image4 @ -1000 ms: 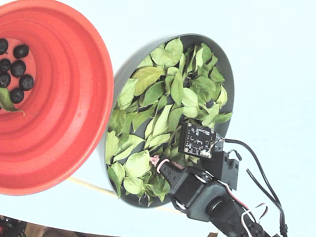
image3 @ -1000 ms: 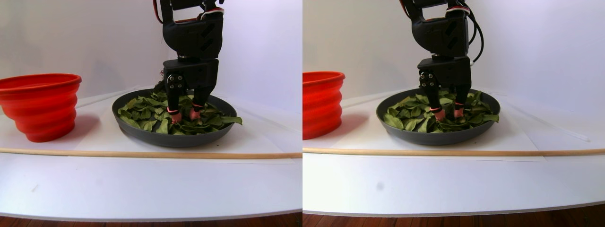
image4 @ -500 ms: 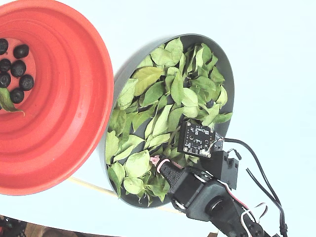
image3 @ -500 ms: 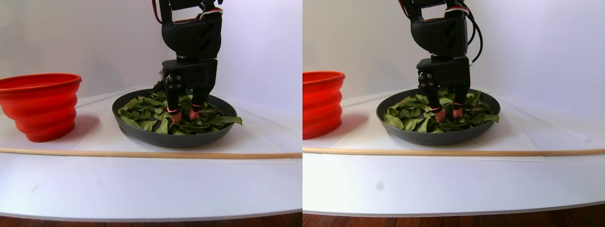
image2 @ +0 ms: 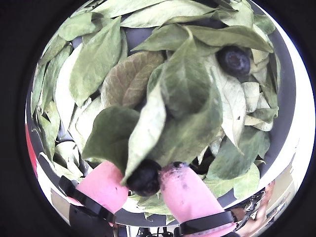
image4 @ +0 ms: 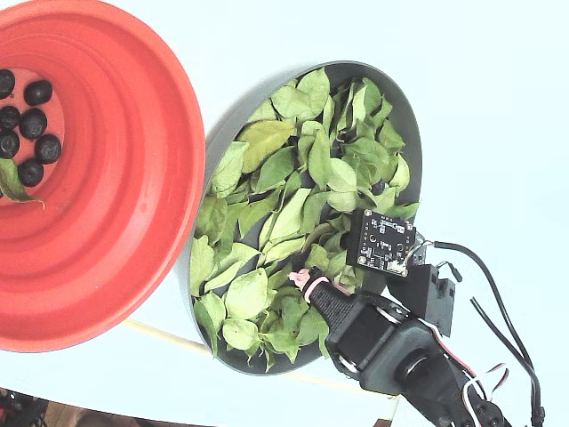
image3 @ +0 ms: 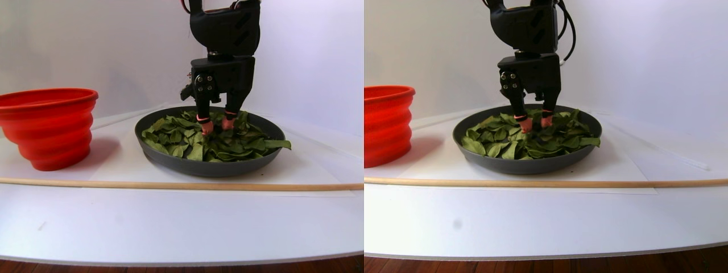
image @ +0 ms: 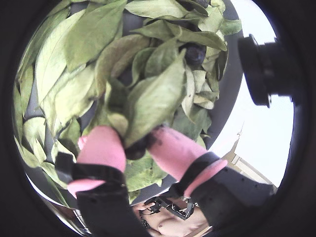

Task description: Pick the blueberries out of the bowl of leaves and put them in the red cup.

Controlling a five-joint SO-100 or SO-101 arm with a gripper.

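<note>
Illumination bright, even and diffuse in the stereo pair and fixed views. The red cup casts a soft reddish shadow on the white worktop. Both wrist views show heavy fisheye distortion with a black circular vignette; nearest pink fingertips slightly soft. The fixed view's background is near overexposed.

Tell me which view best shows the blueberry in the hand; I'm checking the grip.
A wrist view: the blueberry sits pinched between the hand's pink fingertips, a leaf draped over it. The other wrist view shows it mostly covered. The stereo pair and fixed views hide it.
</note>
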